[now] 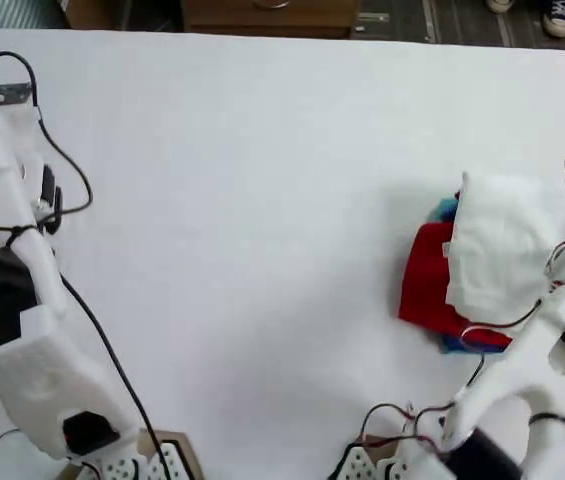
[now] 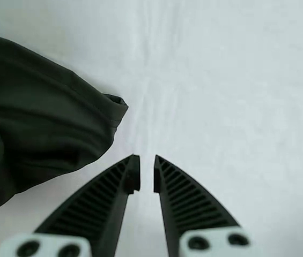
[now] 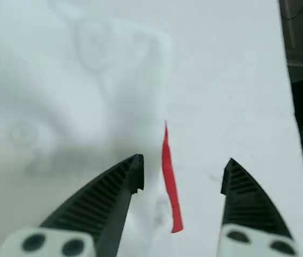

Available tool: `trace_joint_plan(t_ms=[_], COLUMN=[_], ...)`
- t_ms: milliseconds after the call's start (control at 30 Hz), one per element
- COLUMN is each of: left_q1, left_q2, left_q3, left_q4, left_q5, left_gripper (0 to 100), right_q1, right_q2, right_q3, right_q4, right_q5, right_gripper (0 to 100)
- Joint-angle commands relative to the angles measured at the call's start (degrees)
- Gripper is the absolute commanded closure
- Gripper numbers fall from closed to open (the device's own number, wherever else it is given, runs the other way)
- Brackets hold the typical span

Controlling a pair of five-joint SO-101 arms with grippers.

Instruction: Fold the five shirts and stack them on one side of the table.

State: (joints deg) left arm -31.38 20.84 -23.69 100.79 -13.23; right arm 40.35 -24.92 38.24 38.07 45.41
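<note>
The high view lays out the pile at the right side of the table (image 1: 262, 180). A folded white shirt (image 1: 507, 245) lies on top of a red shirt (image 1: 425, 285), and what looks like a blue shirt (image 1: 448, 208) peeks out at the edges. The right arm stands just beside the pile.

From the right wrist, the right gripper (image 3: 183, 168) hangs spread wide and empty over the white shirt's edge, with a sliver of red between the jaws.

The left wrist view adds a rumpled dark shirt (image 2: 38, 118) on the tabletop. It lies just beside the left gripper (image 2: 146, 174), whose jaws are nearly pressed together and hold nothing.
</note>
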Motion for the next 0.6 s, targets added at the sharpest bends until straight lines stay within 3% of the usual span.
trace_joint_plan(t_ms=[0, 133, 333, 567], left_q1=[0.5, 0.1, -7.9, -24.7], left_q2=[-4.1, -4.3, -4.3, -3.8], left_q3=[-0.4, -1.1, -11.2, -22.6], left_q4=[0.6, 0.0, -0.2, -0.6], left_q5=[0.5, 0.5, 0.4, 0.2], left_gripper=[92, 92, 92, 92], right_q1=[0.5, -3.8, -26.6, -39.3], right_q2=[-8.5, -14.7, -18.9, -19.4], right_q3=[-0.3, -0.4, -0.3, 9.5], right_q4=[0.5, 11.6, 29.1, 26.7], right_q5=[-4.3, -13.4, -14.2, -14.2], right_gripper=[77.2, 83.0, 90.2, 90.1])
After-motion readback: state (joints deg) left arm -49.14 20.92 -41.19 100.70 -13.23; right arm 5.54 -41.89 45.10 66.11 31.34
